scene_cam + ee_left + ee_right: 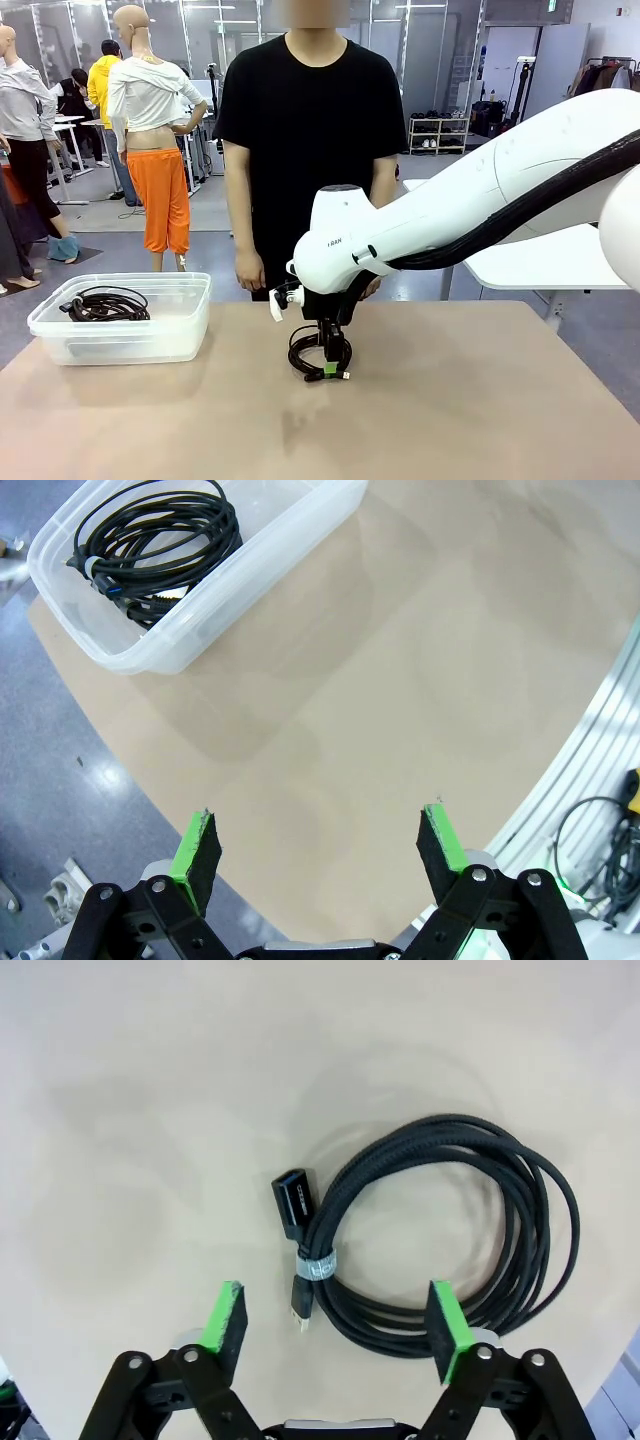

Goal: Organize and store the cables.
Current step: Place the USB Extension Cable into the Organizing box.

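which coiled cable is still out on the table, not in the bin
The coiled cable lying on the bare table under the open right gripper; the other coil already lies inside the clear bin.

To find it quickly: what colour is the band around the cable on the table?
Grey band, clearest in the right wrist view.

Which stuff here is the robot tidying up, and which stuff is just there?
For the job:
- coiled cable on the table, under the open right gripper fingers, not held
- cables in the clear bin
- open left gripper

Just there:
- table
- person standing across it
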Available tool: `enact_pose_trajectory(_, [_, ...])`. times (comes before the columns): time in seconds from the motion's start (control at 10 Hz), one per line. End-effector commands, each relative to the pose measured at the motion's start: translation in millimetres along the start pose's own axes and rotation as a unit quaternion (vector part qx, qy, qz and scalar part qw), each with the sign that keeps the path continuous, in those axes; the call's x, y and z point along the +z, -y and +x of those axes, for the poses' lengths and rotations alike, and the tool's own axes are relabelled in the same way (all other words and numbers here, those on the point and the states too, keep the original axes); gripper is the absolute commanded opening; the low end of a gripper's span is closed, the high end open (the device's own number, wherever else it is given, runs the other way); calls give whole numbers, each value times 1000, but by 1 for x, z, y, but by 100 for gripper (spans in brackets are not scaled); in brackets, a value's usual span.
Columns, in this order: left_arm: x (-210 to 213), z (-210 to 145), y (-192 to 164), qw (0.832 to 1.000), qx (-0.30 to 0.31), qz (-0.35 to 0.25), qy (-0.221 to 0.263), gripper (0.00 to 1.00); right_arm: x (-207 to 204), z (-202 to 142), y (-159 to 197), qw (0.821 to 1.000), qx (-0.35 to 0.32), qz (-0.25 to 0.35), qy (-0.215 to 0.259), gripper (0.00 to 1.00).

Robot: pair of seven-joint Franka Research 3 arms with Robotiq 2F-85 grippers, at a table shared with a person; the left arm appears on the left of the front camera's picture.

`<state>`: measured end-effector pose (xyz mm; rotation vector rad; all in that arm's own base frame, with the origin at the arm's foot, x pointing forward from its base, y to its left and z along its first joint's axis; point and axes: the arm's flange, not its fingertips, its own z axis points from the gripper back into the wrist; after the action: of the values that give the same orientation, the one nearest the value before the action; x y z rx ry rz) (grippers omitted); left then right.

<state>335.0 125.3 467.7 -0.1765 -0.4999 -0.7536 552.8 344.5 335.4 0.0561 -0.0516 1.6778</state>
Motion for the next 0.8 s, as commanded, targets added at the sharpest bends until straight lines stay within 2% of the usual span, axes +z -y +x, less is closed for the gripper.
enact_pose_trajectory(0.0, [0, 3, 1, 1000, 9, 7, 2, 100, 8, -14, -12, 1000, -19, -12, 15, 100])
enact_pose_trajectory(0.1, [0, 0, 0, 1000, 0, 0, 0, 100, 13, -22, -9, 999, -19, -16, 21, 100])
enact_pose_trajectory(0.2, [2, 5, 6, 998, 45, 39, -19, 100, 26, -39, -6, 999, -28, -19, 40, 100])
enact_pose_trajectory(0.3, [10, 29, 28, 996, 76, 12, 35, 100, 45, -65, -9, 998, -38, -23, 49, 100])
enact_pose_trajectory(0.5, [28, 85, 73, 996, 76, 29, 24, 100, 86, -150, -39, 992, -68, -23, 103, 100])
enact_pose_trajectory(0.7, [31, 129, 104, 998, 61, 27, -13, 100, 115, -226, -86, 980, -122, -60, 145, 100])
